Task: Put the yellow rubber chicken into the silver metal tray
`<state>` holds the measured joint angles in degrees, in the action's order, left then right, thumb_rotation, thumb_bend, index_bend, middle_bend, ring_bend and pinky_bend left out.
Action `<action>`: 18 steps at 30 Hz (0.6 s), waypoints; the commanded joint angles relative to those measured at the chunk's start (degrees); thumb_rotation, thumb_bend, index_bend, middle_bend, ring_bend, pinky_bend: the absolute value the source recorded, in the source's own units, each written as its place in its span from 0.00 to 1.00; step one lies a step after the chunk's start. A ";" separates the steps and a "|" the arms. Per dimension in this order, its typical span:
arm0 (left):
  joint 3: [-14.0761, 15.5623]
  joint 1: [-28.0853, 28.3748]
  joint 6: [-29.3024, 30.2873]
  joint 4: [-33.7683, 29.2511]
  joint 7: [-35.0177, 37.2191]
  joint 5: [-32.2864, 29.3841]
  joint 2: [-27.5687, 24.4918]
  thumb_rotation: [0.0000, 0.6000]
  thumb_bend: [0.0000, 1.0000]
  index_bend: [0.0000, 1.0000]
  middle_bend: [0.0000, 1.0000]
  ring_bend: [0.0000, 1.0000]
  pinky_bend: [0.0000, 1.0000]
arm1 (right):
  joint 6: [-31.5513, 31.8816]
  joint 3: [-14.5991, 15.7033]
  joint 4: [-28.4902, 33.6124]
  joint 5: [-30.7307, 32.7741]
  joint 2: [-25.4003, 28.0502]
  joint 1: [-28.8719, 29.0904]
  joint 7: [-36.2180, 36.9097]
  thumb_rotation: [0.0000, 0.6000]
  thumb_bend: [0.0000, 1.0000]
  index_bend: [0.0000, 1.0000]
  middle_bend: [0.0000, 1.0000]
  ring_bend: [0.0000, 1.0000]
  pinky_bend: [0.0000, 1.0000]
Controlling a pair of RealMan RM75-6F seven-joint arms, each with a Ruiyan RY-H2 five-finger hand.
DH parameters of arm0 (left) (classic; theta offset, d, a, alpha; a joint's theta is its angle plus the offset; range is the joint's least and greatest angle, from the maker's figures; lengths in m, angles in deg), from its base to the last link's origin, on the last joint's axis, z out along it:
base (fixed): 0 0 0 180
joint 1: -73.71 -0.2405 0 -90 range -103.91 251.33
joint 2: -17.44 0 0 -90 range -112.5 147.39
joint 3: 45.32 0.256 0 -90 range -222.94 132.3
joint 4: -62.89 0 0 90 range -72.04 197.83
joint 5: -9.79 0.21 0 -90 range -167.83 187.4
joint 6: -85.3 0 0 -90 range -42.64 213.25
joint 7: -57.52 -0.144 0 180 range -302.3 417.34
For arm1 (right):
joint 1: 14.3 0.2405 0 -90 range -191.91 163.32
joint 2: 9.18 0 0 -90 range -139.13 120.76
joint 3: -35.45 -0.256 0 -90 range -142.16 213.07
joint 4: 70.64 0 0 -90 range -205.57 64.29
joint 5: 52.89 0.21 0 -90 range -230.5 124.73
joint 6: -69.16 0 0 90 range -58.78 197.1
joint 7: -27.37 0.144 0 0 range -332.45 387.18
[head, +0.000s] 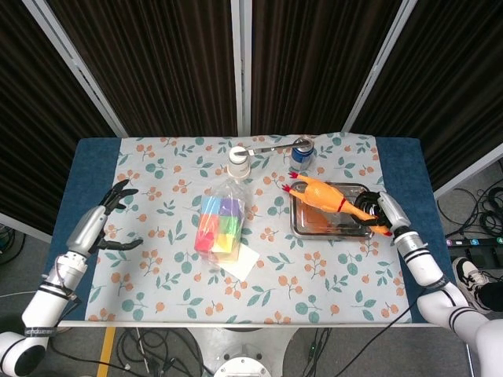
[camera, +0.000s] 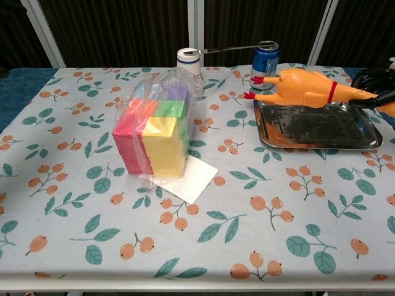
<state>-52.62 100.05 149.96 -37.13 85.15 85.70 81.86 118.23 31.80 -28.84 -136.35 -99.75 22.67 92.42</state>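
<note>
The yellow rubber chicken [head: 321, 195] [camera: 300, 88] hangs lengthwise just above the silver metal tray [head: 306, 225] [camera: 315, 137], its red feet poking past the tray's left rim. My right hand [head: 378, 210] [camera: 374, 90] grips the chicken's neck end at the tray's right side. Out at the table's left edge, my left hand [head: 102, 226] hovers open with fingers spread, holding nothing; it shows only in the head view.
A plastic bag of coloured blocks [head: 219, 225] [camera: 157, 134] lies mid-table on a white card [camera: 187, 179]. Behind the tray stands a blue can [head: 302, 154] [camera: 265, 65], and behind the bag a white cup [head: 238, 162] [camera: 189, 64].
</note>
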 commanded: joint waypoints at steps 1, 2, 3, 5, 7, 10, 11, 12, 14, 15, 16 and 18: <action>-0.01 -0.24 -0.18 0.07 0.40 0.14 -0.09 1.00 0.16 0.20 0.05 0.05 0.26 | -1.12 -0.09 -2.87 -0.62 -2.09 1.08 1.28 1.00 0.20 0.80 0.66 0.58 0.80; -0.01 -0.34 -0.20 0.09 0.54 0.21 -0.12 1.00 0.16 0.20 0.05 0.05 0.26 | -1.31 0.00 -3.54 -0.74 -2.45 1.19 1.34 1.00 0.17 0.78 0.65 0.56 0.78; 0.01 -0.44 -0.24 0.12 0.67 0.26 -0.14 1.00 0.16 0.20 0.05 0.05 0.26 | -1.48 0.12 -4.13 -0.88 -2.76 1.28 1.47 1.00 0.15 0.75 0.63 0.54 0.75; 0.06 -0.56 -0.53 0.29 0.97 0.36 -0.19 1.00 0.16 0.20 0.05 0.05 0.26 | -2.04 0.30 -5.24 -1.10 -3.27 1.56 2.01 1.00 0.09 0.68 0.59 0.49 0.68; 0.22 -0.61 -0.93 0.25 1.30 0.72 -0.35 1.00 0.16 0.20 0.05 0.05 0.26 | -2.55 0.53 -6.13 -1.40 -3.61 1.83 2.59 1.00 0.03 0.53 0.50 0.40 0.56; 0.44 -0.90 -0.70 0.11 1.37 1.61 -0.44 1.00 0.15 0.20 0.05 0.05 0.26 | -3.28 0.82 -7.01 -1.68 -3.79 2.12 3.26 1.00 0.00 0.31 0.36 0.27 0.41; 0.43 -1.00 -0.55 0.09 1.40 1.78 -0.42 1.00 0.15 0.20 0.05 0.05 0.26 | -3.32 0.87 -7.24 -1.74 -3.85 2.14 3.31 1.00 0.00 0.25 0.32 0.23 0.37; 0.43 -1.09 -0.46 0.09 1.46 1.95 -0.41 1.00 0.15 0.20 0.05 0.05 0.26 | -3.23 1.01 -7.39 -1.90 -3.87 2.10 3.40 1.00 0.00 0.20 0.29 0.20 0.34; 0.41 -1.12 -0.55 0.20 1.53 2.06 -0.41 1.00 0.15 0.20 0.05 0.05 0.26 | -3.06 1.23 -7.58 -2.13 -3.79 2.00 3.26 1.00 0.00 0.11 0.23 0.15 0.29; 0.39 -1.09 -0.70 0.27 1.64 2.14 -0.42 1.00 0.15 0.20 0.05 0.05 0.26 | -2.86 1.31 -7.71 -2.21 -3.75 1.90 2.95 1.00 0.00 0.06 0.20 0.12 0.27; 0.40 -1.10 -0.79 0.30 1.75 2.23 -0.44 1.00 0.15 0.20 0.05 0.05 0.26 | -2.78 1.41 -7.76 -2.29 -3.68 1.83 2.72 1.00 0.00 0.03 0.18 0.10 0.25; 0.37 -1.16 -0.76 0.35 1.95 2.44 -0.42 1.00 0.14 0.20 0.05 0.05 0.26 | -2.48 1.42 -7.53 -2.29 -3.45 1.64 2.54 1.00 0.00 0.00 0.13 0.07 0.21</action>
<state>-52.24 98.91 149.20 -36.80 87.09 88.12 81.43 115.67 33.21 -36.44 -138.64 -103.28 24.38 95.01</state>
